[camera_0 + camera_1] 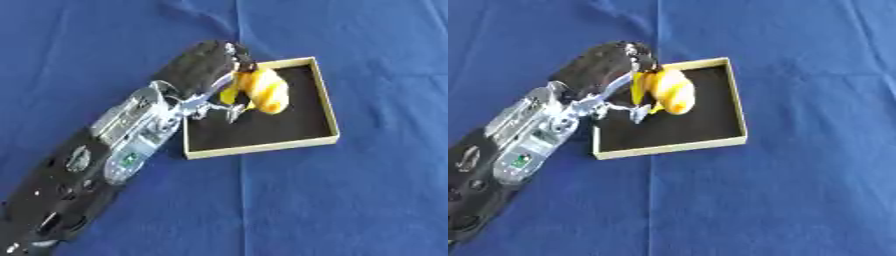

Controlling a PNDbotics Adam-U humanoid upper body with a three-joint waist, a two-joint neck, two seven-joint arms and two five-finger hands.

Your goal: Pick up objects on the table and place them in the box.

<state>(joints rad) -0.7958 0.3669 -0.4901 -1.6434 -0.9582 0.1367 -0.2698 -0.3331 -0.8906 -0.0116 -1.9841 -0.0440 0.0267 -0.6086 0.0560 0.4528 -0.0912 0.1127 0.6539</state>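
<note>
A shallow oblong box (328, 107) with a pale rim and a dark floor lies on the blue-covered surface (350, 200), a little above the middle of the view and turned slightly askew. Over its upper middle sits a yellow-orange object (265, 90), rounded, with a brighter yellow part at its left side. Whether it rests on the box floor or hangs just above it cannot be told. The rest of the box floor is bare and dark.

The left arm (105, 155) comes in from the lower left corner and runs diagonally up to the box, black along its length with a silver section near the wrist and a small green patch on it. The left robot hand (206, 67) lies over the box's upper left corner, its black back turned to the camera. Its fingers curl down around the left side of the yellow-orange object and touch it, so the robot hand has hold of it. A silver thumb or finger part (229, 111) reaches below the object, over the box floor.

The hand hides the box's upper left corner and part of the left rim. The arm's lower end is cut off at the view's edge. The right robot hand shows in neither view.
</note>
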